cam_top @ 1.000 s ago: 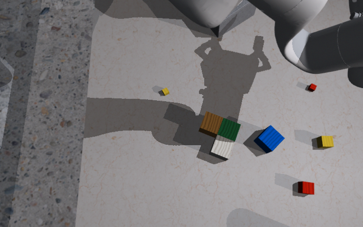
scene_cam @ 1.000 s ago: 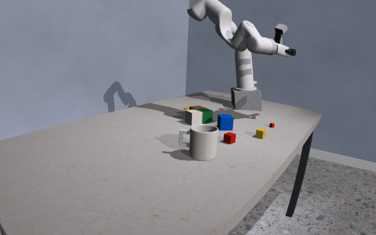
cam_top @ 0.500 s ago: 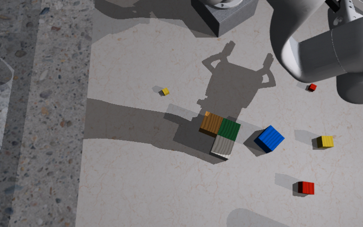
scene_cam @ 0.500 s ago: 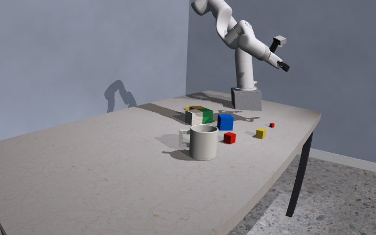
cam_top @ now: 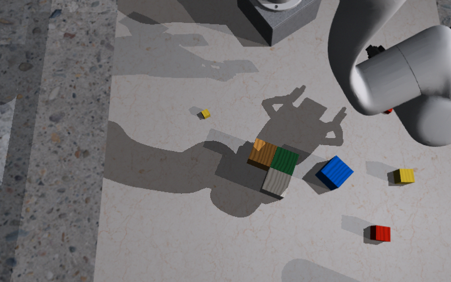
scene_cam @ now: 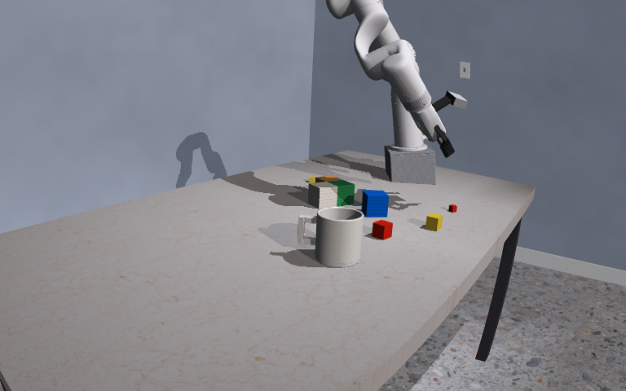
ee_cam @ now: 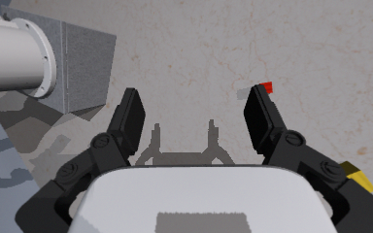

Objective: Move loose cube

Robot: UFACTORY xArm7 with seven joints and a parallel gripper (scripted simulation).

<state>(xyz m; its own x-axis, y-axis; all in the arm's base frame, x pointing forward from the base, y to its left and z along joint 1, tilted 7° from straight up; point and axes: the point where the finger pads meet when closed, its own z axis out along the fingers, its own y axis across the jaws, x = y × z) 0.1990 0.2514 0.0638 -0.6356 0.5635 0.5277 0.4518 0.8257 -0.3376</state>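
The loose blue cube [cam_top: 336,171] [scene_cam: 375,204] rests on the table, turned relative to the group and apart from it. An orange-brown cube [cam_top: 263,155] [scene_cam: 327,179], a green cube [cam_top: 284,160] [scene_cam: 346,193] and a white cube [cam_top: 277,180] [scene_cam: 325,195] form an L with green at its corner. The open corner lies beside the orange-brown and white cubes, diagonally opposite green, in shadow. My gripper [scene_cam: 446,149] [ee_cam: 193,99] is open and empty above the table, away from these cubes. In the top view the arm hides most of it.
A small red cube [cam_top: 389,111] [scene_cam: 452,208] [ee_cam: 268,87], a yellow cube [cam_top: 406,175] [scene_cam: 434,222] [ee_cam: 363,182] and a larger red cube [cam_top: 382,233] [scene_cam: 382,230] lie around blue. A small yellow cube [cam_top: 205,113] lies beyond orange-brown. A mug [scene_cam: 338,242] stands in front.
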